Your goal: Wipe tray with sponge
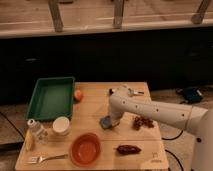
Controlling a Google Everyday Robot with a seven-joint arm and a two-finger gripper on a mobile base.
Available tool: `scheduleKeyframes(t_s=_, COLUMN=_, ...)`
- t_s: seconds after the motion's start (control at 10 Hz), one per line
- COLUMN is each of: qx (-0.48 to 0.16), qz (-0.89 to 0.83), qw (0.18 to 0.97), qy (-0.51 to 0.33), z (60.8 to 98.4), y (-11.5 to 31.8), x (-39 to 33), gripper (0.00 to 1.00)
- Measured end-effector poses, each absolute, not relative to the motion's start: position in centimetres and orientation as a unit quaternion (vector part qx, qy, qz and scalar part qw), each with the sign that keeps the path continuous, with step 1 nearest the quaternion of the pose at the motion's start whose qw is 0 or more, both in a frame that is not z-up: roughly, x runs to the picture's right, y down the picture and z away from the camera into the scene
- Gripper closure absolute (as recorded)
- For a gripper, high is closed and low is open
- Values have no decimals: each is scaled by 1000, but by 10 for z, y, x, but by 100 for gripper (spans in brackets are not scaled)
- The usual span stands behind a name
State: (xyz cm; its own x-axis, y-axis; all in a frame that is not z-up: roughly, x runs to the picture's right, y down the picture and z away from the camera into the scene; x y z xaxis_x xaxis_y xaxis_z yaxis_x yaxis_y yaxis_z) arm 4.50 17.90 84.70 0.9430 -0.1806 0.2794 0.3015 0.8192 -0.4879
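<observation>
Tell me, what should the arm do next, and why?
Probably lift the sponge slightly off the table, if the grip holds: the gripper sits right at the sponge, mid-table, while the tray to be wiped lies apart at the table's far corner.

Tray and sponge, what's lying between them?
The apple, by the tray's right edge, and bare table in the camera view; the end effector is down at the sponge, apart from the tray.
</observation>
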Motion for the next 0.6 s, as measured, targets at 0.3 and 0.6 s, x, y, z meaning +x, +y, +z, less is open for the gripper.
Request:
scheduleKeyframes(t_s=0.3, qx=-261, qz=-131, qw=950, qy=-109, z=826, y=152, x=38, gripper=93)
scheduleKeyframes(t_s=0.6, qx=-249, qz=-134, qw=952, qy=-114, z=820, y=140, x=31, gripper=93)
